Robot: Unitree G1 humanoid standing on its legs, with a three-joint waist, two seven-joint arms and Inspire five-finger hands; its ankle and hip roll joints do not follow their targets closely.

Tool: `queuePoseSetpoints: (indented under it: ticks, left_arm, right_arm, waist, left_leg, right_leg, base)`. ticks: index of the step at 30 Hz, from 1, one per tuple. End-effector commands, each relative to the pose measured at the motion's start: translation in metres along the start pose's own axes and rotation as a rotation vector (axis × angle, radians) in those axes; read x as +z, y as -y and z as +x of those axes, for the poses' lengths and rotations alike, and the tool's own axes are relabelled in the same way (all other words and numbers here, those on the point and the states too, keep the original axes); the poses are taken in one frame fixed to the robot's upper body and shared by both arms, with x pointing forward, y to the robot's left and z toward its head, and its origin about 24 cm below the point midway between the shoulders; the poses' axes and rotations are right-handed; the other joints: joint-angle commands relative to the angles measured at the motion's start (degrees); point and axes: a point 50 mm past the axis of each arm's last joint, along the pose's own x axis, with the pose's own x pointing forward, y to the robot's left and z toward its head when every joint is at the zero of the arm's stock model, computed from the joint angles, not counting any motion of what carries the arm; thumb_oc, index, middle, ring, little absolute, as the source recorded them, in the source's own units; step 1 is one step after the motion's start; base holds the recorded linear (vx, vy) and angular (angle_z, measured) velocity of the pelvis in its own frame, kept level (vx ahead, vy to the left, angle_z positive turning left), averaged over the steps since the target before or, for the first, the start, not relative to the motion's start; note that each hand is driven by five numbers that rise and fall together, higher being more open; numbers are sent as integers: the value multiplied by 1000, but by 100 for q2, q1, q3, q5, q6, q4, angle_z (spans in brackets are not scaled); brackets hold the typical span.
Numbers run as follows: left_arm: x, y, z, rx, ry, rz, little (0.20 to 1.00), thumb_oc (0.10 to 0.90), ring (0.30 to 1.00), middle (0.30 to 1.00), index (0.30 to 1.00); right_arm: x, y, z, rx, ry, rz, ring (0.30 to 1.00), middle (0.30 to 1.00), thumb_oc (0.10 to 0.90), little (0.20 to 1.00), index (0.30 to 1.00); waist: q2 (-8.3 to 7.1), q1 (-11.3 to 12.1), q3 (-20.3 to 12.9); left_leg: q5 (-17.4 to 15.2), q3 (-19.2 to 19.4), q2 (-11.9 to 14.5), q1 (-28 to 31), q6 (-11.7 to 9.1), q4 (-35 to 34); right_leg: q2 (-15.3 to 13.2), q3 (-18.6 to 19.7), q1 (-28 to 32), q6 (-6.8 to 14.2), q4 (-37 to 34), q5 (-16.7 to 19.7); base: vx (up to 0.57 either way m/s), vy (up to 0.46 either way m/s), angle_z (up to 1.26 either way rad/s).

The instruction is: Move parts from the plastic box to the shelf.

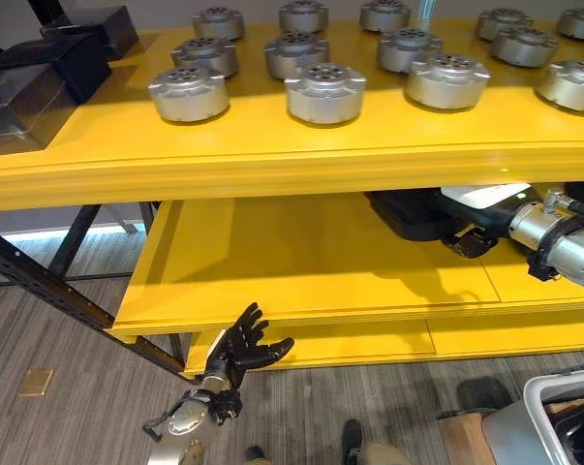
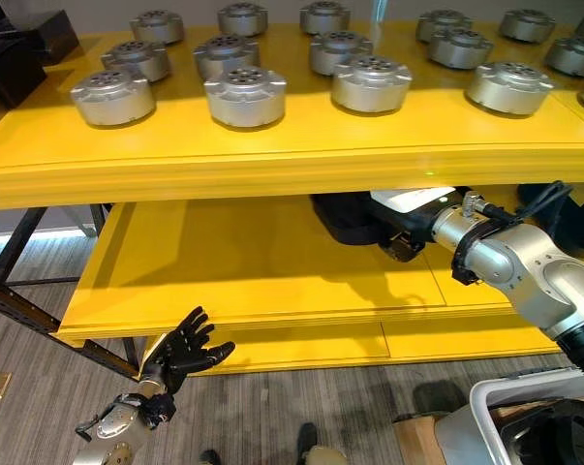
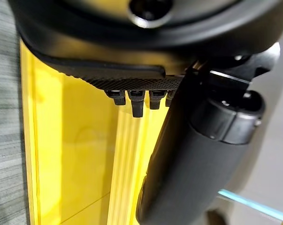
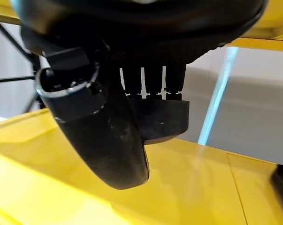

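Several round silver metal parts (image 1: 324,92) stand in rows on the yellow top shelf (image 1: 272,155). My right arm reaches under that shelf, and its dark right hand (image 2: 354,218) hangs just above the yellow middle shelf (image 1: 311,262). In the right wrist view its fingers (image 4: 153,82) run straight and the thumb (image 4: 108,140) stands out, with a black object between them. My left hand (image 1: 241,347) is low in front of the middle shelf's front edge, fingers spread and empty. The rim of the pale plastic box (image 1: 563,392) shows at the lower right; its inside is hidden.
Black cases (image 1: 69,48) sit at the top shelf's left end. A dark diagonal brace (image 1: 49,286) of the rack crosses below the shelf on the left. Grey plank floor (image 1: 78,407) lies under the rack.
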Motion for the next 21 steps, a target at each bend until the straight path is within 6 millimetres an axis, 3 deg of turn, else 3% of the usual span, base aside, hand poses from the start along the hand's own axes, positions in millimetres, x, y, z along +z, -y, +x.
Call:
queuePoseSetpoints:
  ticks: [1,10,15,20,21]
  left_arm:
    - [45,10,8,-83,205,29,1000,900,1000,1000,1000]
    - [45,10,8,-85,208,39,1000,900,1000,1000,1000]
    - [50,15,11,-114,214,63,1000,900,1000,1000,1000]
    - [58,13,15,-125,226,109,1000,900,1000,1000,1000]
    - [60,13,17,-129,227,120,1000,900,1000,1000,1000]
  right_arm:
    - [1,84,-13,-421,21,-18,300,300,400,300,300]
    - [-3,78,-15,-405,1,-10,300,300,400,300,300]
    - [-5,78,-15,-415,-8,-2,300,300,400,300,300]
    - [-4,85,-15,-426,-11,-28,300,300,400,300,300]
    - [-5,88,-15,-430,-15,-34,300,300,400,300,300]
  waist:
    - [-408,357,-662]
    - [-486,344,-701]
    - [-540,331,-623]
    - [-533,267,-352]
    - [-514,245,-317]
  left_leg:
    - [44,-154,215,-371,-114,472]
    - [-182,-100,55,-357,6,475]
    - [-483,-164,-79,-533,142,809]
    - [-647,-251,-137,-776,295,1125]
    - [-670,-327,-150,-863,324,1197]
  right_leg:
    - [-751,6,929,625,-319,-298]
    - [-903,48,888,790,-312,-197]
    - [-1044,114,724,893,-29,-192]
    - [-1061,495,146,1033,805,6]
    - [-1027,709,76,1052,968,9]
  base:
    - [53,67,1]
    - [35,58,2]
    - [10,82,0]
    - [-87,87,-5]
    - [-57,-8,0]
